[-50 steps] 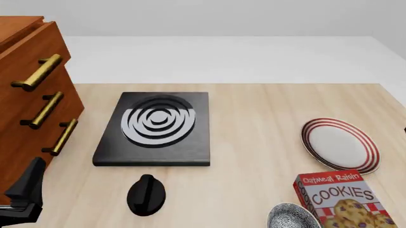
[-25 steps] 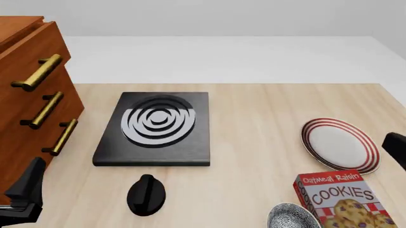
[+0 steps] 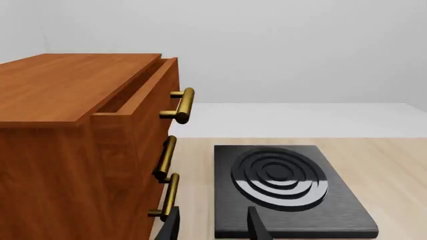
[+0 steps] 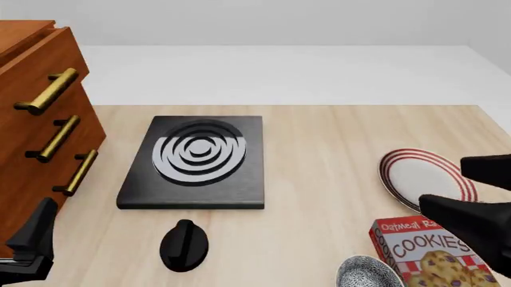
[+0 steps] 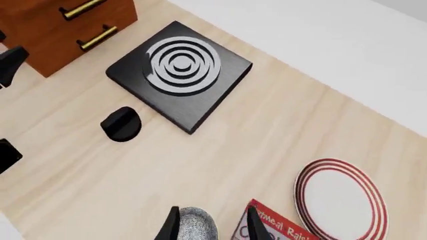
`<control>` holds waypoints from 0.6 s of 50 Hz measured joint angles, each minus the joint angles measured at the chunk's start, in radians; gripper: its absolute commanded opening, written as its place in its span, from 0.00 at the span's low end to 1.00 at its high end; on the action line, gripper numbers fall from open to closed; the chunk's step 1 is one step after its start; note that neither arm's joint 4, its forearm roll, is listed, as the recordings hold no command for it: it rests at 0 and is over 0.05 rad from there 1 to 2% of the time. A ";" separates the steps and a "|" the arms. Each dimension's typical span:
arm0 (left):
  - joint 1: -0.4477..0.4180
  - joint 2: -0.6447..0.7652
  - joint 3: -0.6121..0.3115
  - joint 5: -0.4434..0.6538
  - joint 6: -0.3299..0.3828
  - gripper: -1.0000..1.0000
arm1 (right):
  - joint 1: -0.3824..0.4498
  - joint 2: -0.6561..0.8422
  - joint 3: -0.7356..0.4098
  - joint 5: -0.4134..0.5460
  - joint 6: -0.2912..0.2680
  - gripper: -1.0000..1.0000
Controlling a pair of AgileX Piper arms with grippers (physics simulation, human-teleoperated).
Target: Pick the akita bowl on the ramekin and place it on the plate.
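The akita bowl (image 4: 365, 272) with its speckled grey inside sits at the table's near edge, left of the cookie box; it is cut off by the frame. In the right wrist view the akita bowl (image 5: 195, 224) lies between my right gripper's fingers (image 5: 171, 226), well below them. The ramekin is hidden. The plate (image 4: 415, 174), white with red rings, lies at the right; my right gripper (image 4: 443, 182) hovers open above its near right part. My left gripper (image 4: 28, 248) stays open at the near left, by the cabinet, holding nothing.
A black stove plate (image 4: 195, 160) with silver rings sits mid-table, with a black knob (image 4: 183, 244) in front of it. A wooden drawer cabinet (image 4: 36, 125) with brass handles stands at the left. A red cookie box (image 4: 427, 254) stands between bowl and plate.
My right gripper has come in from the right edge and now hangs over the plate and the cookie box. The left gripper and the objects have not moved.
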 measured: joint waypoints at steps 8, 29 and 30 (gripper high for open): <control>0.000 0.000 0.000 0.000 0.000 1.00 | 0.056 0.060 0.041 0.027 0.018 1.00; 0.000 0.000 0.000 0.000 0.000 1.00 | 0.183 0.168 0.168 0.007 0.073 1.00; 0.000 0.000 0.000 0.000 0.000 1.00 | 0.190 0.174 0.172 0.004 0.077 1.00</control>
